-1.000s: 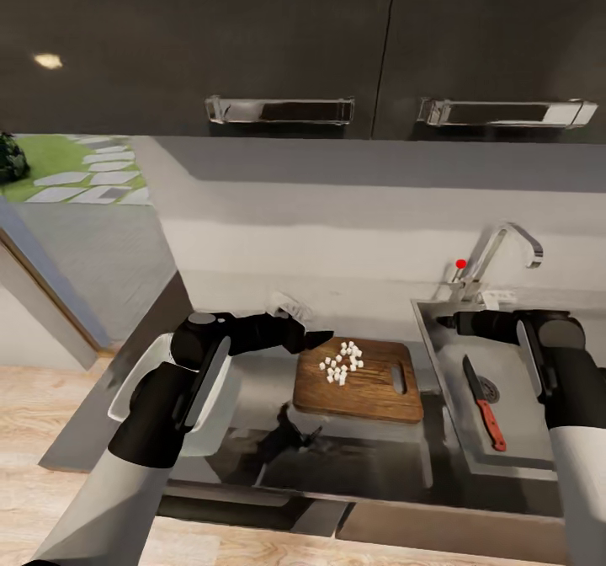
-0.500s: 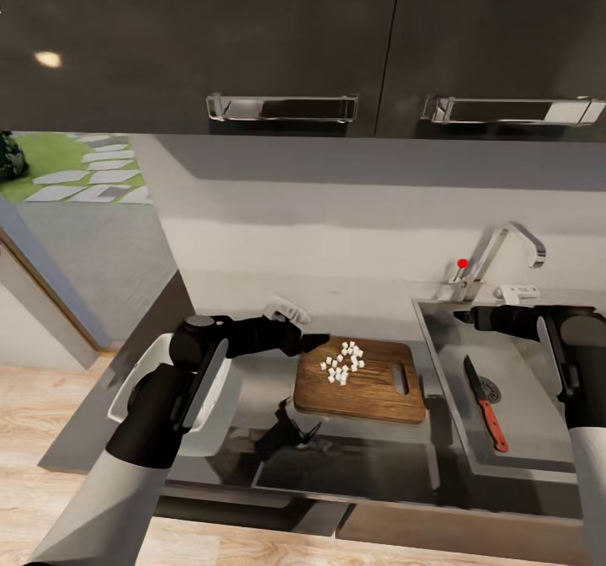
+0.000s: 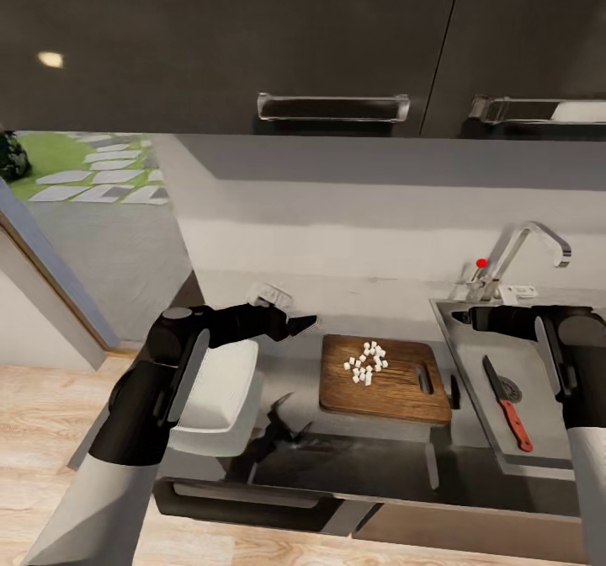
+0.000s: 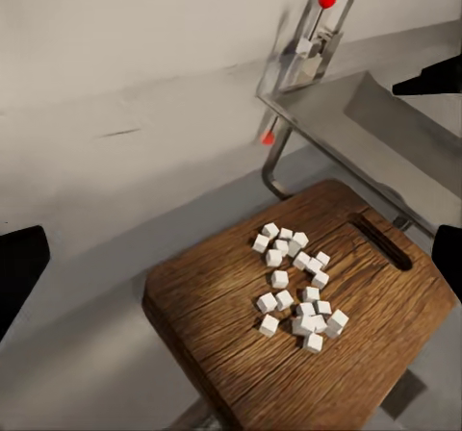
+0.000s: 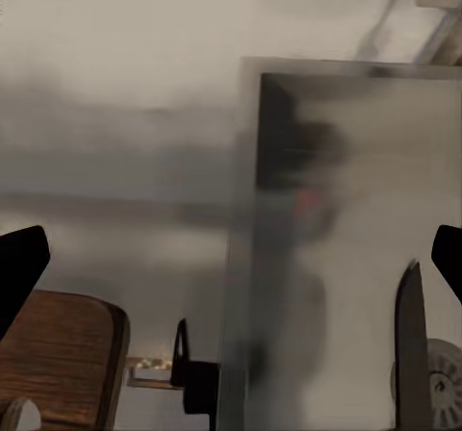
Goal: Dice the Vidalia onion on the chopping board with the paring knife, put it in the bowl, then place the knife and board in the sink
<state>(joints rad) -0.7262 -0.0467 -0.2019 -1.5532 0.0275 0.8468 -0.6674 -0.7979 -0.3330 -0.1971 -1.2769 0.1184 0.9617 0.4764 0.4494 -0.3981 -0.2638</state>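
The dark-brown chopping board (image 3: 396,393) lies on the glossy countertop (image 3: 353,456), left of the sink (image 3: 443,336). A heap of small white onion dice (image 3: 366,362) rests on it, the same dice (image 4: 296,291) showing in the left wrist view. The red-handled paring knife (image 3: 507,402) lies in the basin beside the drain; its dark blade (image 5: 412,354) is visible in the right wrist view. The white bowl (image 3: 220,385) sits left of the board, partly under my left arm. My left gripper (image 3: 299,324) hovers open between bowl and board. My right gripper (image 3: 461,317) is open over the sink's back left corner.
The chrome tap (image 3: 526,250) with a red dot stands behind the sink. Black upper cabinets with bar handles (image 3: 332,107) hang overhead. A window (image 3: 76,170) opens at the left, and the wood floor (image 3: 42,431) lies below the counter's end.
The camera has shifted, so everything sits further right and more of the bowl shows. Relative to the board, my left gripper has drawn back left and slightly up. Knife and dice are unmoved.
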